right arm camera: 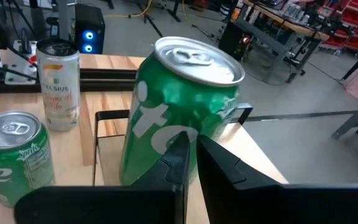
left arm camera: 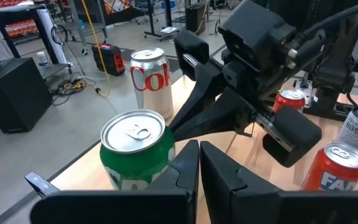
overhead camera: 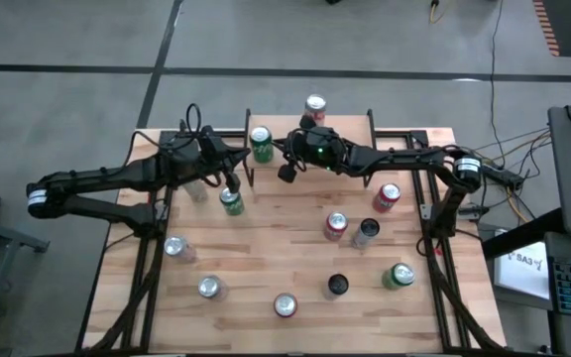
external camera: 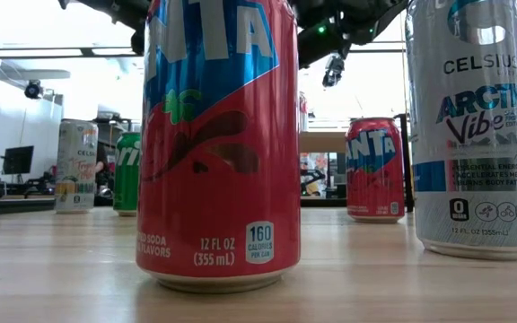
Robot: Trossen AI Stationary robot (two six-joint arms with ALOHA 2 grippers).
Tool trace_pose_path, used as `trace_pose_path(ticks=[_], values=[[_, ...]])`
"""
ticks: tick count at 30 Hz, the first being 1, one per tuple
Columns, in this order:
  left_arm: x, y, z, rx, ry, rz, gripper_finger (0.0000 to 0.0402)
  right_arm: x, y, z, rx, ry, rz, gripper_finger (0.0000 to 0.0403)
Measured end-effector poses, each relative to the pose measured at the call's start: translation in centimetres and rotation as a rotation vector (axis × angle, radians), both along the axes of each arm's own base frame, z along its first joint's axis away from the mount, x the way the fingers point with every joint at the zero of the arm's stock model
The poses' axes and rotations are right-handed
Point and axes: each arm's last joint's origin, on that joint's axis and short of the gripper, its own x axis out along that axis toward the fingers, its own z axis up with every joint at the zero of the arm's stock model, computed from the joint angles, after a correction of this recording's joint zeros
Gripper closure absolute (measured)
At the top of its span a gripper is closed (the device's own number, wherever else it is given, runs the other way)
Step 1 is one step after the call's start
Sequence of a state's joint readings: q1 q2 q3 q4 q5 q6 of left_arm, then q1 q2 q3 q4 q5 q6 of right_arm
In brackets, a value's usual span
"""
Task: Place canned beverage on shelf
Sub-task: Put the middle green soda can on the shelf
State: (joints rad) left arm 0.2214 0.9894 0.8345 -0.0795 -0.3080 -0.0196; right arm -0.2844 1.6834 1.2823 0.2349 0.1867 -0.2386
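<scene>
Nearest in the low view: a red Fanta can (external camera: pixel 218 144), upright on the tabletop (external camera: pixel 375 278), with a Celsius Arctic Vibe can (external camera: pixel 474 126) to its right.

From above: the shelf (overhead camera: pixel 353 123) at the table's far edge, a green Sprite can (overhead camera: pixel 262 144) apparently upright on its left end, a Diet Coke can (overhead camera: pixel 314 105) at its far rim. Left gripper (overhead camera: pixel 232 184) just left of the shelf, beside a second green can (overhead camera: pixel 231 202). Right gripper (overhead camera: pixel 287 172) over the shelf's near edge.

In both wrist views: fingers pressed together, pinching nothing, Sprite can just ahead.

Judged: one placement done, no can in hand. Next: spread jaws, reach for a tabletop can, avoid knocking neighbours.
</scene>
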Motion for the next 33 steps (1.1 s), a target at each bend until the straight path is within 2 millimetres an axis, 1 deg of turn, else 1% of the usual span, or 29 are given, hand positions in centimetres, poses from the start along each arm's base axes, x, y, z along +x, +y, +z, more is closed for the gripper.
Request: trace_pose_path(ticks=[4, 9, 11, 14, 16, 21, 26, 33], values=[[-0.3, 0.1, -0.2, 0.022, 0.039, 0.055, 0.0402, 0.0, 0.0, 0.0, 0.000, -0.004, 0.001, 0.0381], [-1.0, 0.7, -0.6, 0.124, 0.154, 0.300, 0.0402, -0.1, 0.0, 0.1, 0.003, 0.002, 0.000, 0.0381], [-1.2, 1.1, -0.6, 0.173, 0.187, 0.366, 0.0402, -0.1, 0.0, 0.2, 0.002, -0.001, 0.000, 0.0381], [-0.9, 1.9, -0.6, 0.198, 0.200, 0.338, 0.0402, -0.1, 0.0, 0.2, 0.003, -0.001, 0.000, 0.0381], [-0.6, 2.5, -0.7, 0.191, 0.190, 0.306, 0.0402, -0.1, 0.1, 0.2, 0.003, -0.001, 0.000, 0.0381], [-0.1, 4.0, -1.4, 0.158, 0.201, 0.290, 0.0402, -0.1, 0.1, 0.2, 0.003, 0.000, 0.000, 0.0381], [0.7, 4.3, -2.2, 0.117, 0.197, 0.255, 0.0402, -0.1, 0.1, 0.2, 0.003, 0.000, 0.000, 0.0381], [1.7, 4.7, -3.3, 0.063, 0.204, 0.266, 0.0402, -0.1, 0.0, 0.1, 0.003, 0.001, 0.001, 0.0381]])
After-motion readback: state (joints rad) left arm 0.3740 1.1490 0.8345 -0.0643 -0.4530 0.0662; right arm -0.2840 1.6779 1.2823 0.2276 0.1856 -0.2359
